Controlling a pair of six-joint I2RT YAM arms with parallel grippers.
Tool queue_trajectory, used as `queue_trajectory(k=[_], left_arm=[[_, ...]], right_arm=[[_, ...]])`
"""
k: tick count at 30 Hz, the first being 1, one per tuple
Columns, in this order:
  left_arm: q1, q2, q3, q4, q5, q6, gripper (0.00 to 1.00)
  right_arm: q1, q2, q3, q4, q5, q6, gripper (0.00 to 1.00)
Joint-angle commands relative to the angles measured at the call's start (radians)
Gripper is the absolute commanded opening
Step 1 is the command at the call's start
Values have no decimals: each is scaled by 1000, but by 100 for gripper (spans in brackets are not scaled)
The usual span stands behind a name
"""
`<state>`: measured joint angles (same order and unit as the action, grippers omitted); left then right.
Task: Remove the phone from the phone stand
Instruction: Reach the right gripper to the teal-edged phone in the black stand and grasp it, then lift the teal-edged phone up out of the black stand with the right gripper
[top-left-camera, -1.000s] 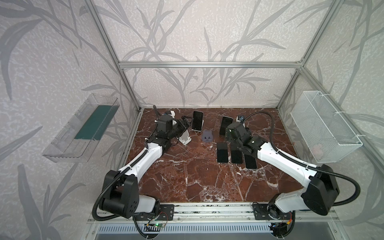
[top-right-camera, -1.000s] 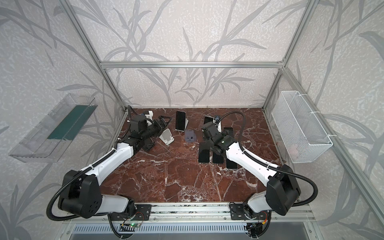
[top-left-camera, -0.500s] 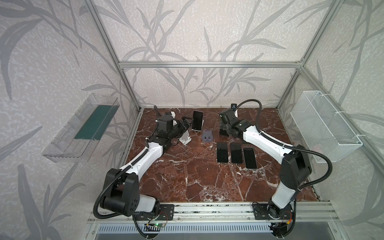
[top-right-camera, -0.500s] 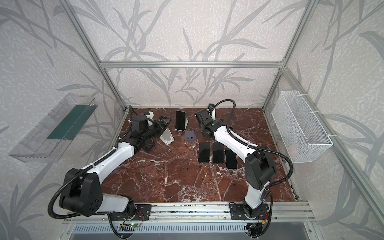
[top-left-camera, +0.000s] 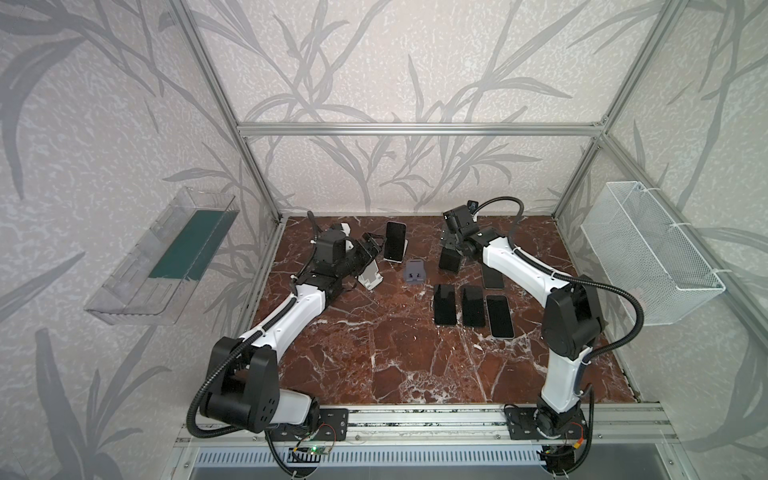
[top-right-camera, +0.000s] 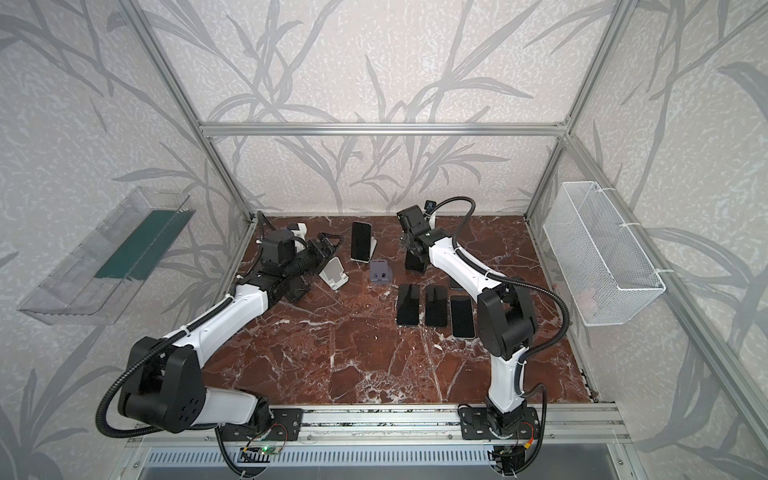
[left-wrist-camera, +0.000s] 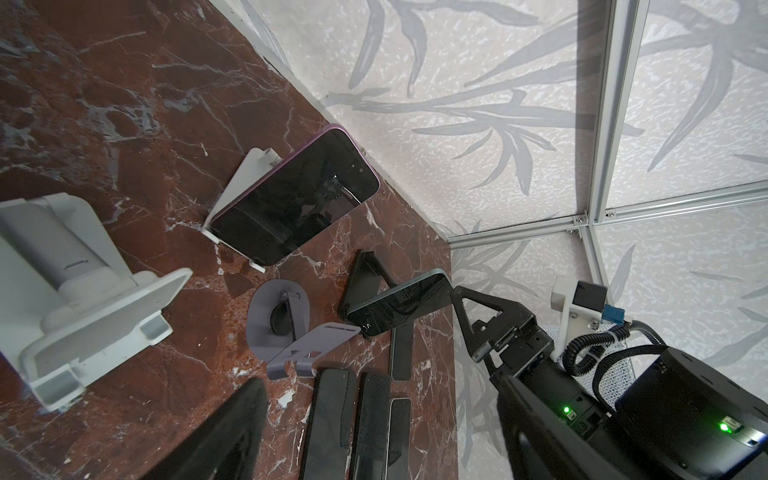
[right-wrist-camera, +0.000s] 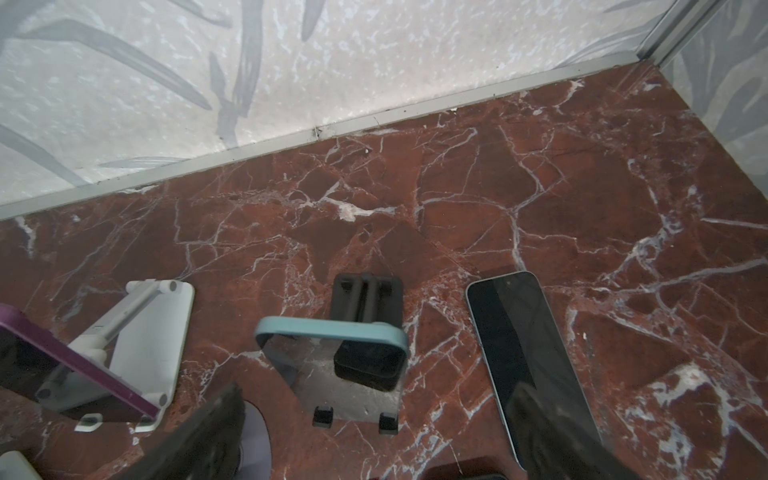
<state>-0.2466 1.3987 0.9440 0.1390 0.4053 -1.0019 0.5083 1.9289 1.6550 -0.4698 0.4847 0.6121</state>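
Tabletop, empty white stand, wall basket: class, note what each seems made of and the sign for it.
Tabletop: polished marble or marble-look sheet; white veins, faint sheen.
Empty white stand: likely matte moulded plastic; rounded edges, even colour.
Wall basket: white-coated wire mesh, probably metal; see-through grid.

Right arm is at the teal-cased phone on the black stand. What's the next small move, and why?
Probably ease the right gripper down over the top edge of the teal-cased phone and close. Its jaws stand open either side of the phone, which leans in the black stand, not yet gripped, so lifting cannot start.
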Motion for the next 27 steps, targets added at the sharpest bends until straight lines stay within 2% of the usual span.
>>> queue_trajectory(k=[1,13,14,22,27], left_arm=[[6,-7,25,11,0,13,87],[7,-10,24,14,-2,14,87],[8,-10,24,14,-1,14,87],[10,-8,24,15,0,13,87],[10,-6,22,19,3,11,88]], right_arm=[[-5,35,53,22,-15,-8,99],[-5,176,227,-95,70,20,99],[-5,184,234,-101,75,51,99],[-15,209,211,-66,52,75,100],[-26,220,202,-46,17,75,92]])
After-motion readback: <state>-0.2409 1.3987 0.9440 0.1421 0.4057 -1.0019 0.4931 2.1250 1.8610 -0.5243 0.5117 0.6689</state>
